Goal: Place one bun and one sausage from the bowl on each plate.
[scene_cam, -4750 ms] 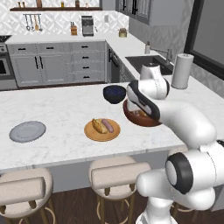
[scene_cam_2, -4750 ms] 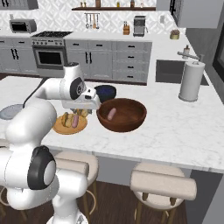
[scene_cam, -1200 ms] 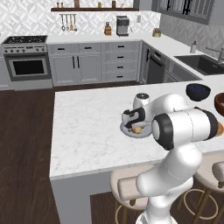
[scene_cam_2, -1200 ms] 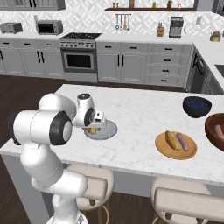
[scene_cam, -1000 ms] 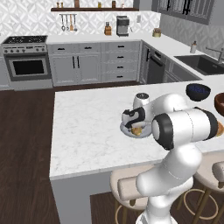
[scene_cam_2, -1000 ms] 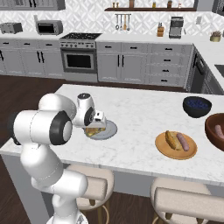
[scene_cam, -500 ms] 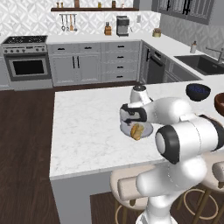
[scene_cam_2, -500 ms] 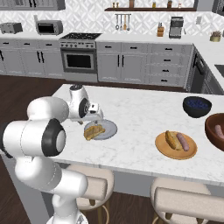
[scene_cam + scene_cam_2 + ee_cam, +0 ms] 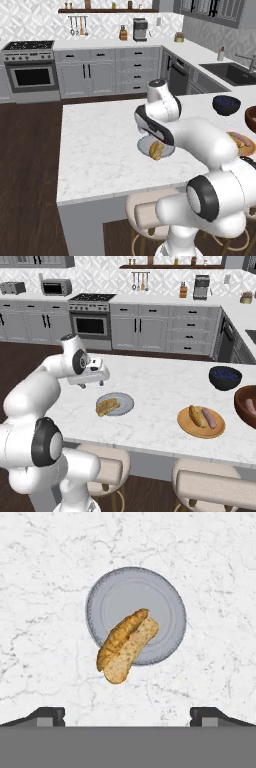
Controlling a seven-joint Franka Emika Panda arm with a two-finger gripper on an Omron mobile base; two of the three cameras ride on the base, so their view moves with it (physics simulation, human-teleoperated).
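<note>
White marble tabletop (image 9: 160,386) in a grey kitchen. The pincer (image 9: 95,376) hangs wide open and empty above the grey plate (image 9: 117,594), whose bun (image 9: 126,646) overhangs the rim. The remaining sausage, apparently in the wooden bowl (image 9: 246,406), lies well apart rightward.

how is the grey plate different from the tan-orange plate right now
The grey plate carries a bun alone, while the tan-orange plate carries a bun and a sausage. The bun on the grey plate hangs over its rim onto the counter; the food on the tan-orange plate lies fully inside it. The grey plate sits nearer the open gripper. Both are flat, round and similar in size.
</note>
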